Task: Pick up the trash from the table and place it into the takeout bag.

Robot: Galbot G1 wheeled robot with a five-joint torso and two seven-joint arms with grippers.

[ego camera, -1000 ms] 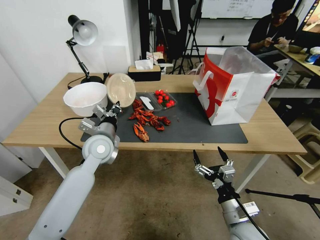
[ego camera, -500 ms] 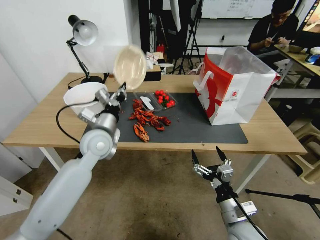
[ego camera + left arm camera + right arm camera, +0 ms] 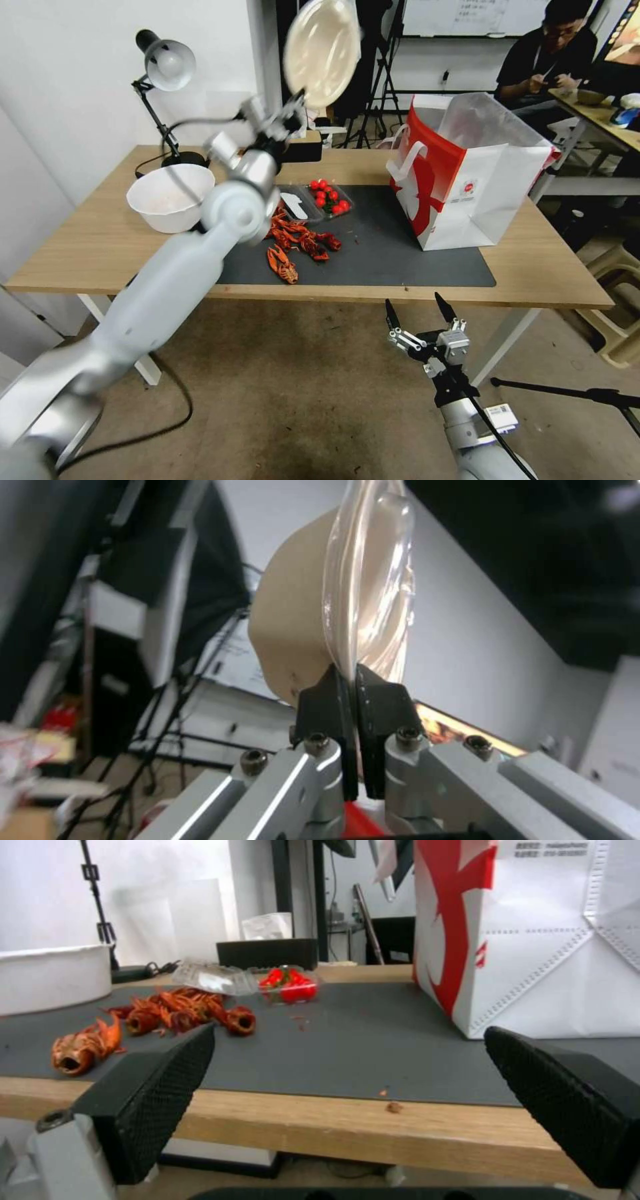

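1. Beige and round, a lidded bowl (image 3: 323, 50) is held high above the table (image 3: 100, 253) by the left gripper (image 3: 293, 110), well over the rear edge of the dark grey mat (image 3: 400, 260).
2. In the left wrist view the black fingertips (image 3: 327, 700) of the left gripper (image 3: 350, 690) are seen pinched together on the rim of the bowl (image 3: 293, 630), where its clear plastic lid (image 3: 373, 580) meets the beige body; the bowl is carried on edge, tilted nearly upright.
3. The takeout bag (image 3: 480, 187) is stood upright on the right part of the mat, mouth open, with a clear liner showing inside; it is well apart from the raised bowl, to that bowl's right.
4. A white bowl (image 3: 170, 197) is left on the wood at the left end of the table, beside a black desk lamp (image 3: 163, 67).
5. Red crayfish shells (image 3: 297, 240) are scattered on the mat, with a clear tray of small red tomatoes (image 3: 327, 197) just behind them.
6. The right gripper (image 3: 419, 313) is held below the front edge of the table, its fingers spread wide with nothing between them.
7. From the right wrist view both black pads (image 3: 160, 1090) are seen far apart, with the mat (image 3: 347, 1050), the shells (image 3: 173, 1012) and the bag (image 3: 533, 940) beyond them.
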